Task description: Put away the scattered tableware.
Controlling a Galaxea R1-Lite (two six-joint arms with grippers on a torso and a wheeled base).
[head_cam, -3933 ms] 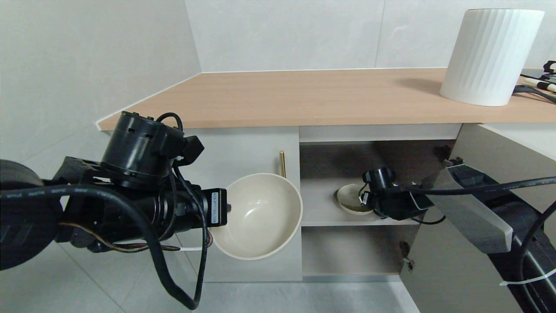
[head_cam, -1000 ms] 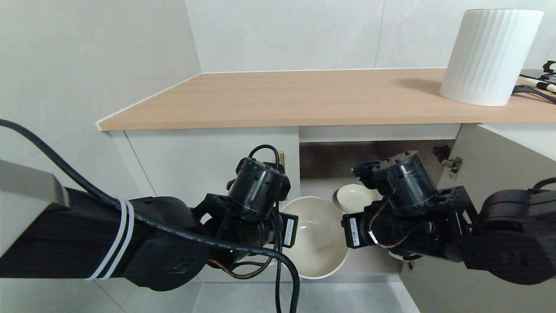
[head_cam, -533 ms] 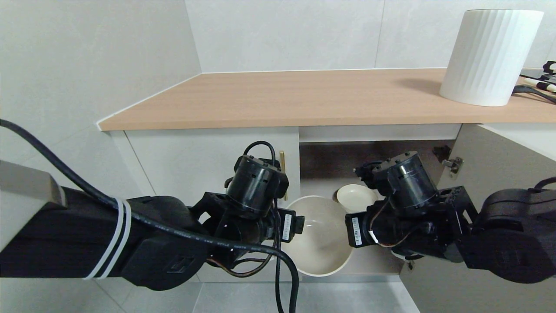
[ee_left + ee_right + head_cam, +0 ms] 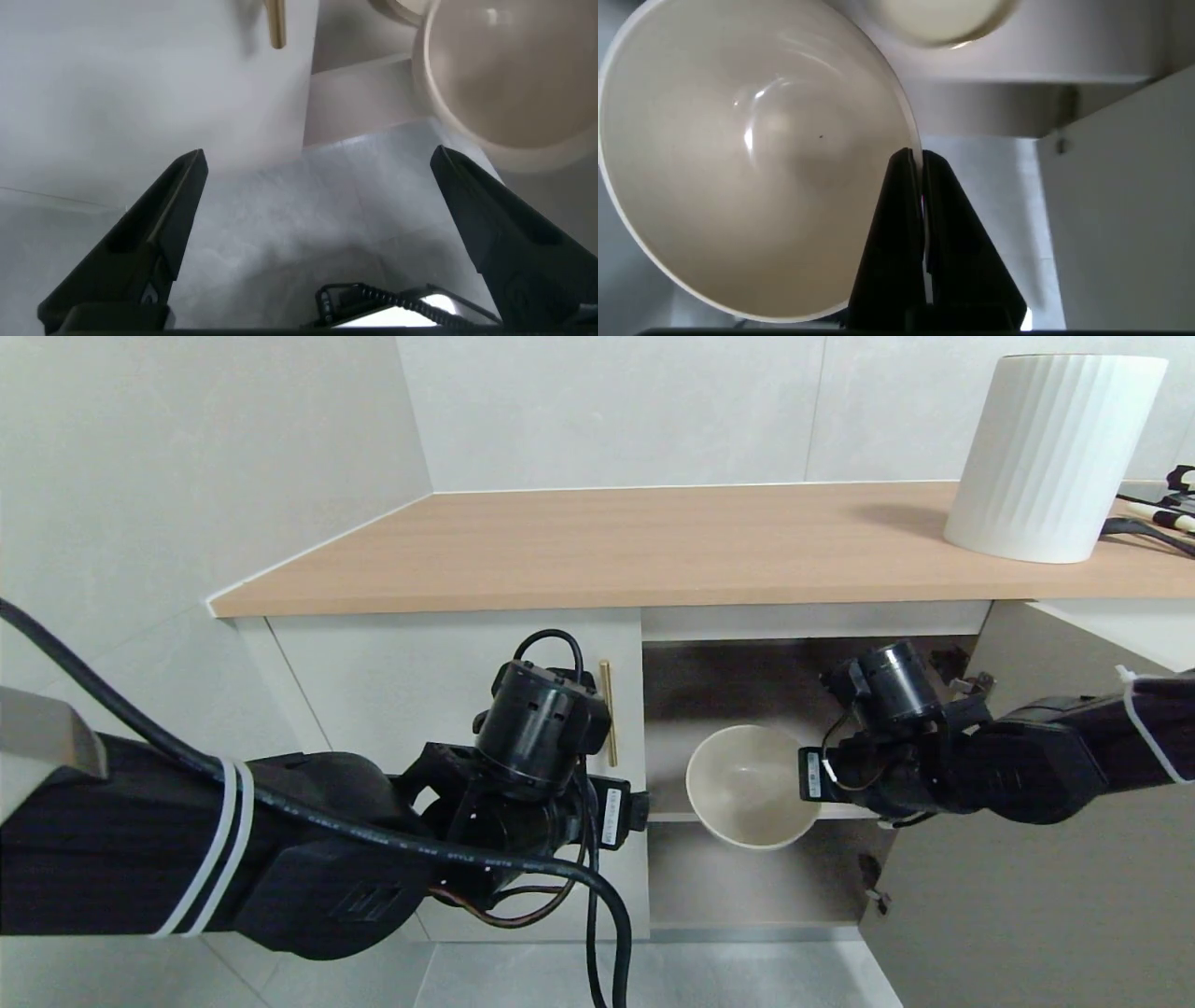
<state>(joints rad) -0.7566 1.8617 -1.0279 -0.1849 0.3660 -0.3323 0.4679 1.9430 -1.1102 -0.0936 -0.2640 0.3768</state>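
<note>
small dish (image 4: 936, 19) — blurred, cut by edge | bowl (image 4: 509, 84) — rim cropped

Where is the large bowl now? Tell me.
Head view, right of centre: the large bowl hangs before the open cabinet's shelf, its rim pinched by the right gripper.

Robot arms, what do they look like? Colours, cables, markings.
Both arms are black with cylindrical joint housings. The left arm carries thick black cables and a white double band; the right arm has a white tie. White labels mark each wrist. The left gripper is black, wedge-fingered.
</note>
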